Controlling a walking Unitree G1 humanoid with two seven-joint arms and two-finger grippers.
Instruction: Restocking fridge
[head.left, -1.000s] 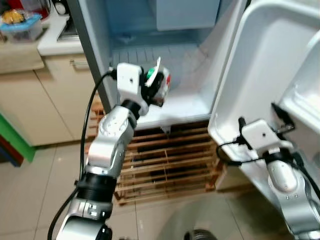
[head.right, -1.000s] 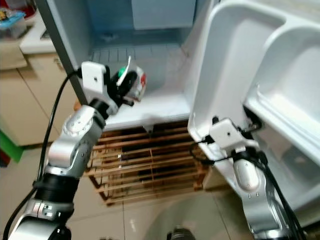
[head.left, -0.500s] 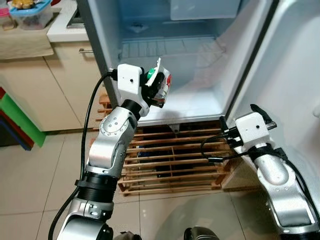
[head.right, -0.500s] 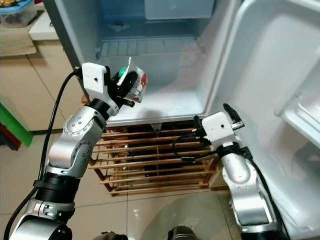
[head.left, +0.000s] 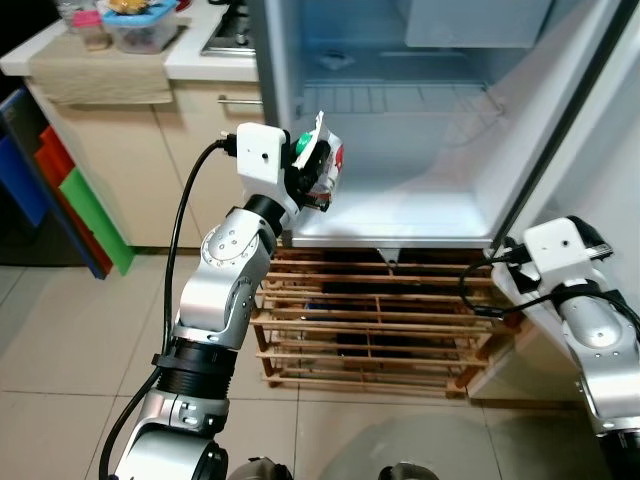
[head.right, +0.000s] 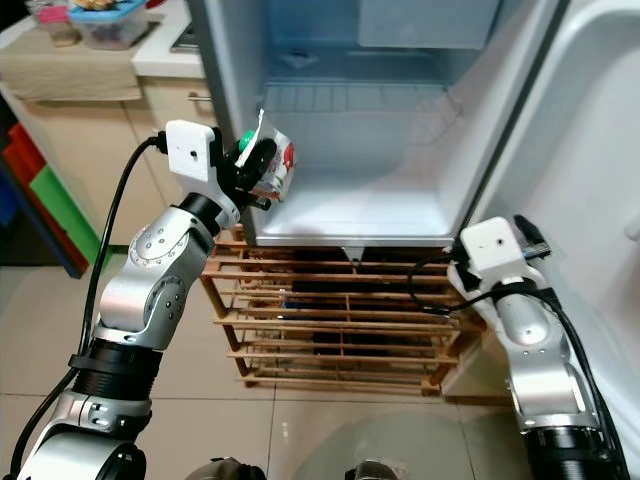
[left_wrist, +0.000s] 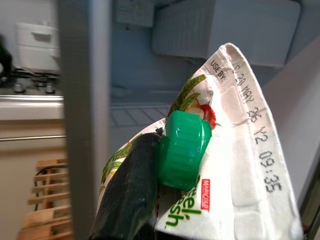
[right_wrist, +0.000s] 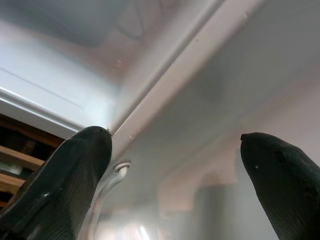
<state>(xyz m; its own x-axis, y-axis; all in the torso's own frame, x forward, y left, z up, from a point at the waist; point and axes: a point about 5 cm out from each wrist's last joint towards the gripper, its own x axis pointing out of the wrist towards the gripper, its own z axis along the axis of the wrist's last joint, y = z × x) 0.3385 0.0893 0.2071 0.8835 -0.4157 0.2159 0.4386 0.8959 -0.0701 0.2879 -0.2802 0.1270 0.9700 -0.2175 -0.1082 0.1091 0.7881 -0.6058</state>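
Fridge (head.left: 420, 190) stands w/ door (head.right: 590, 150) swung wide; the visible compartment looks bare apart from a wire rack at the back and a pale drawer up top, so restocking is, by my read, barely begun. Nothing placed on the fridge floor yet.

Left gripper (head.left: 312, 170) is clamped on a small juice carton (head.left: 325, 165) w/ green screw cap (left_wrist: 182, 150), held just outside the fridge's front left edge, a bit above the level of its floor. In the left wrist view one black finger (left_wrist: 127, 195) presses the carton right below the cap; a printed use-by date runs along the top fold. Carton is tilted, cap side toward the wrist.

Right gripper (right_wrist: 175, 165) sits low by the fridge door's bottom corner, near the hinge side, fingers spread apart w/ nothing between them; it looks to be against or just beside the door's inner face, can't tell if touching.

Below the fridge: wooden slatted rack (head.left: 380, 330). Off to the fridge's left, a counter (head.left: 110, 60) w/ plastic food tub (head.left: 140, 25).

Left to do, as I judge: move carton past the frame, set it down on the fridge floor, release, pull the arm out.
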